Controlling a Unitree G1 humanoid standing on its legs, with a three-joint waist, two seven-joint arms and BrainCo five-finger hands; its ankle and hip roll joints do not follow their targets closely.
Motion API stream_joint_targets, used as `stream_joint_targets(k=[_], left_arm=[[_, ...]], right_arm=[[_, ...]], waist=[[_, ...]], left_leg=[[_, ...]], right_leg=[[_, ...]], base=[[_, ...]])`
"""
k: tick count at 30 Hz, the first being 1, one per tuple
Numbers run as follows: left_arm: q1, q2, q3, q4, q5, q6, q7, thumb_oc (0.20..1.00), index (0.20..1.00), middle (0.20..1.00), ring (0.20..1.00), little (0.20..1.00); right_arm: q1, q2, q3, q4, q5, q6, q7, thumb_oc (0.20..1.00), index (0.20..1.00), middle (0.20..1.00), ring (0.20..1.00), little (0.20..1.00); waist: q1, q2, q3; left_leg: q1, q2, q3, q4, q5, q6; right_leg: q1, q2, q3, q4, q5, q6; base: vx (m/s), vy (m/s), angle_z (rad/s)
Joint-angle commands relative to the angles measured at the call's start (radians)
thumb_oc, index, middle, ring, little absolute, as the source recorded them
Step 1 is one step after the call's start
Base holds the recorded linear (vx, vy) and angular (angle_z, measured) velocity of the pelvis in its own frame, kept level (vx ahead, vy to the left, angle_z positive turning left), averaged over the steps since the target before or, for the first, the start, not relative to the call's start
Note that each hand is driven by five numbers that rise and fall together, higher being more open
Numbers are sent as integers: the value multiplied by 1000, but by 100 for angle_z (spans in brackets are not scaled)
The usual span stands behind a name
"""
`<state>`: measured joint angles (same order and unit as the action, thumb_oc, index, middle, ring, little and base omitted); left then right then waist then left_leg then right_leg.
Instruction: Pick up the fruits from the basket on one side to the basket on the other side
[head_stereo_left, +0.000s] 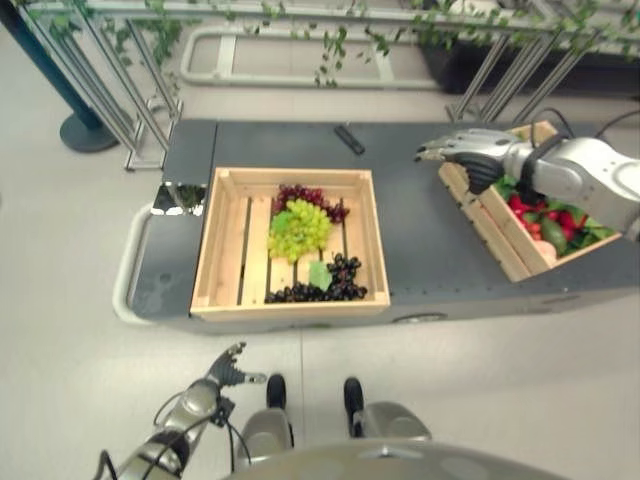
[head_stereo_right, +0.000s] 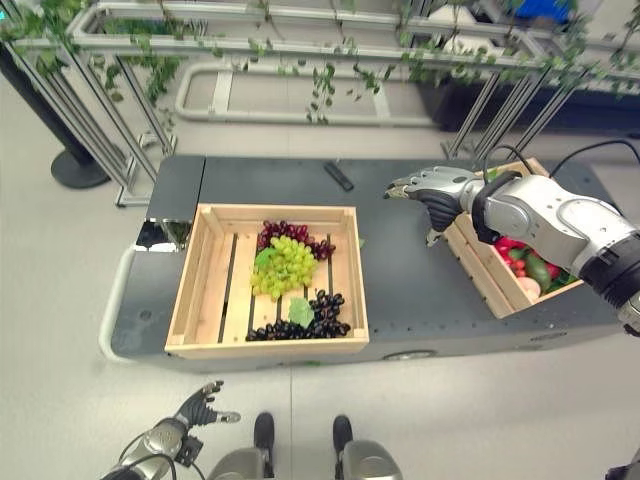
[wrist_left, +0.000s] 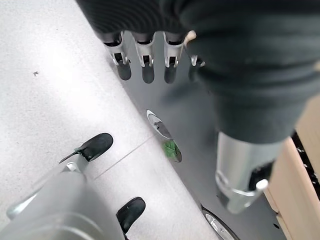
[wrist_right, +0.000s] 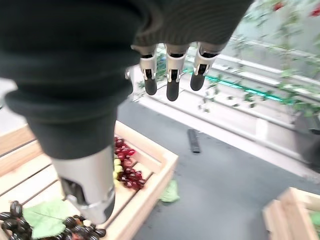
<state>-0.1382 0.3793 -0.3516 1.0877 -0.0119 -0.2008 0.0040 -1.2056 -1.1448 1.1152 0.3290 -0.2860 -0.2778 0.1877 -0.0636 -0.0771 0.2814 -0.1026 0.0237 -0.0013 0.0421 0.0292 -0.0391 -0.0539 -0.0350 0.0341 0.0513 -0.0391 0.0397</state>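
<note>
While the right hand (head_stereo_right: 432, 192) hangs above the dark grey table (head_stereo_right: 400, 270), just beside the far-left corner of the right crate (head_stereo_right: 480, 272), its fingers (wrist_right: 171, 75) are stretched out nearly straight with the thumb hanging down, and it holds nothing. That crate sits at about three o'clock on the table, turned at an angle, and is packed with red and green produce (head_stereo_left: 545, 220). On the left half of the table stands the left crate (head_stereo_right: 197, 290), a larger slatted wooden one. Its grapes all lie in its middle and right: a dark red bunch (head_stereo_right: 285, 233) at twelve o'clock, a green bunch (head_stereo_right: 282, 265) in the middle, touching the red one, and black grapes (head_stereo_right: 305, 322) along the six o'clock edge with a green leaf (head_stereo_right: 301, 312) on them. A small black bar (head_stereo_right: 339, 176) lies on the table beyond this crate, toward one o'clock. Down at seven o'clock, high above the pale floor (head_stereo_left: 70, 330) and well apart from the table, the left hand (head_stereo_left: 230, 370) hangs empty with its fingers (wrist_left: 146, 62) loosely extended.
</note>
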Motion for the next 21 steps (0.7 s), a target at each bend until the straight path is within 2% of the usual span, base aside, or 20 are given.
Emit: stream_joint_targets(k=[1, 11, 17, 21], left_arm=[[7, 53, -7, -9, -6, -9, 31, 1000, 1000, 1000, 1000, 1000], [-9, 46, 18, 15, -64, 0, 69, 1000, 1000, 1000, 1000, 1000], [-14, 41, 20, 3, -80, -1, 82, 1000, 1000, 1000, 1000, 1000], [-31, 46, 22, 16, -91, -2, 94, 1000, 1000, 1000, 1000, 1000]], right_arm=[[-90, 14, 23, 6, -13, 34, -26, 1000, 1000, 1000, 1000, 1000], [-155, 77, 78, 68, -7, 50, -21, 1000, 1000, 1000, 1000, 1000], [-146, 91, 68, 78, 4, 57, -25, 1000, 1000, 1000, 1000, 1000], [-134, 130, 54, 103, 5, 62, -27, 1000, 1000, 1000, 1000, 1000]], waist=[[25, -21, -6], [38, -26, 71], [42, -27, 90], [46, -33, 108]], left_leg=[[-71, 44, -15, 158, -82, -45], [-141, 39, -24, 174, -72, -46], [-170, 35, -29, 185, -75, -42], [-189, 33, -29, 200, -80, -38]], right_leg=[[-97, -60, 28, 145, -20, 93], [-163, -56, 38, 157, -12, 86], [-179, -58, 37, 157, -10, 86], [-192, -57, 42, 157, -8, 86]], base=[[0, 0, 0], [2, -11, -3], [13, -7, 1], [0, 0, 0]])
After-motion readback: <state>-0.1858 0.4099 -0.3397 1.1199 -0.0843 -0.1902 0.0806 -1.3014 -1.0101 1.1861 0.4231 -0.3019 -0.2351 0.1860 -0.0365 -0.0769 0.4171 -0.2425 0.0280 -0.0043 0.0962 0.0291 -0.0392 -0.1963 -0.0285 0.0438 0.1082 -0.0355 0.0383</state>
